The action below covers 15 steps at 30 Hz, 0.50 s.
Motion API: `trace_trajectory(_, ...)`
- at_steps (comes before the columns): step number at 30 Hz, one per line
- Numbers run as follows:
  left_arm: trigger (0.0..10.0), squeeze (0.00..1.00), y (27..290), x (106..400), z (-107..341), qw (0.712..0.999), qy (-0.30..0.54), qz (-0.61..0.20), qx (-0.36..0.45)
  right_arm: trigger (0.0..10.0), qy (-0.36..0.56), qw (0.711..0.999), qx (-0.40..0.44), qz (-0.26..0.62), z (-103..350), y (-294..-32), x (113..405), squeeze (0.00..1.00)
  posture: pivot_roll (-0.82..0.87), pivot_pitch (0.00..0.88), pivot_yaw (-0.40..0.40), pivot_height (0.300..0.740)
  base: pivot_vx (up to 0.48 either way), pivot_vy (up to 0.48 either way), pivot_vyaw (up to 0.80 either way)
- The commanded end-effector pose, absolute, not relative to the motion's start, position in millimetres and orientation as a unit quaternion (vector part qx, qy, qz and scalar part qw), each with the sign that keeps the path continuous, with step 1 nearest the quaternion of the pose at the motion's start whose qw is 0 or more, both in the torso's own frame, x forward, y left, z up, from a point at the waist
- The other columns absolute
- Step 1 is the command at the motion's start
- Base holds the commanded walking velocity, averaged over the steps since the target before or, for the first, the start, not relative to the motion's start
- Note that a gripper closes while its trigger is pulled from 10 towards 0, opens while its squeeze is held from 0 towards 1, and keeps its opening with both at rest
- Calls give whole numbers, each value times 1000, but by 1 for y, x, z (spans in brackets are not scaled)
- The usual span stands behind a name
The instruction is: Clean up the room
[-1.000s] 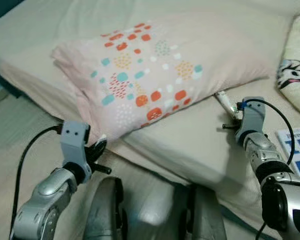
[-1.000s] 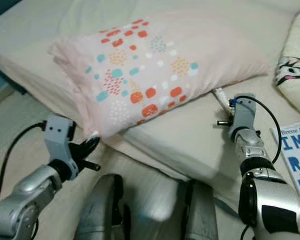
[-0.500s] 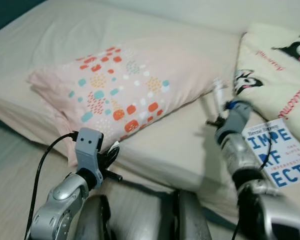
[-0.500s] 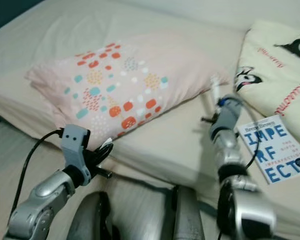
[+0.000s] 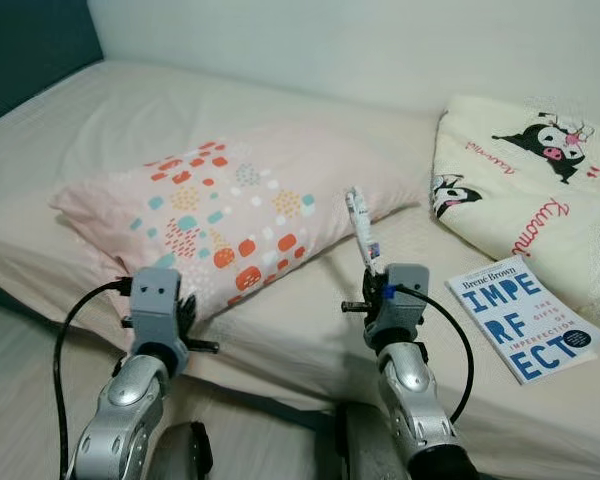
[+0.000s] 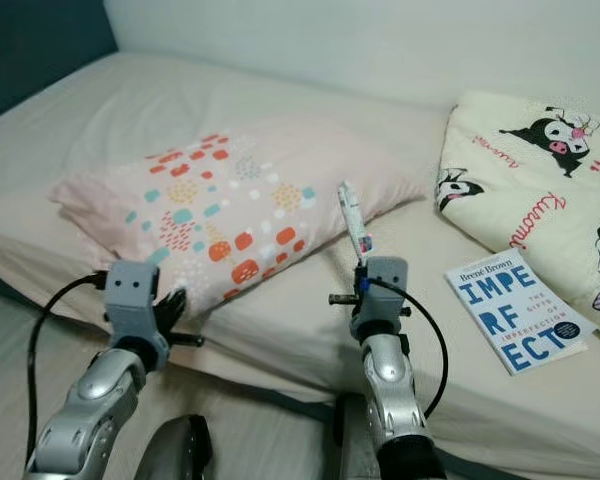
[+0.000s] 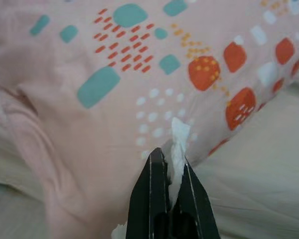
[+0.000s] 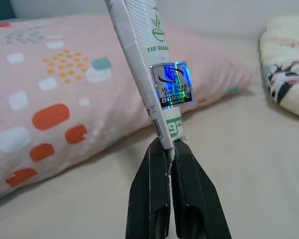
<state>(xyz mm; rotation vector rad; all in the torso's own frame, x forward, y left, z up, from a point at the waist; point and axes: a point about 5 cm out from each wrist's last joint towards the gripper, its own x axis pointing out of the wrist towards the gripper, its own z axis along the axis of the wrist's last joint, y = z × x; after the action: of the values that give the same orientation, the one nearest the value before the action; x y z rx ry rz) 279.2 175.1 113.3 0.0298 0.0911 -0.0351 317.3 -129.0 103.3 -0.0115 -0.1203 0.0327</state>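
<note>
we stand taller than a second ago, view pulled back from the bed [image 5: 310,330] | right gripper [image 8: 172,152] clenched on a flat vape box [image 5: 361,228], now lifted upright off the sheet beside the pillow [image 5: 220,205] | left gripper [image 7: 170,167] pinches a white tissue scrap [image 7: 178,142] | both litter items in hand, we judge disposal next | book [image 5: 523,316] remains

The pillow [image 5: 220,215] is pale pink, printed with orange-red, teal, white and dotted yellow patches, on a plain cream bed sheet [image 5: 310,310]. At two o'clock lies a cream blanket [image 5: 535,190] with black-and-white cartoon figures and red script, and at three o'clock a white book [image 5: 518,318] carries big blue letters. The black fingers of the right gripper [image 8: 172,154] pinch a white packet [image 8: 147,64] with green print and a shiny blue hologram sticker; those of the left gripper [image 7: 172,172] pinch a white scrap [image 7: 179,144].
</note>
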Motion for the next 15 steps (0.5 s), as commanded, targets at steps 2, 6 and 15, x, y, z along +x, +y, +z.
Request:
trace_trajectory(2,10000,0,175,281,110,999,40,-11,21,10000,-43,999,-13,28,93,-127,309,0,-12,74,-47,591,0,0,0)
trace_trajectory(6,10000,0,175,286,114,999,27,6,19,10000,-27,999,-14,22,89,-127,303,0,-9,67,-56,606,0,0,0)
trace_trajectory(15,10000,0,166,289,112,1000,17,-2,26,10000,-19,999,-17,21,86,-125,297,0,-12,59,-59,636,0,0,0)
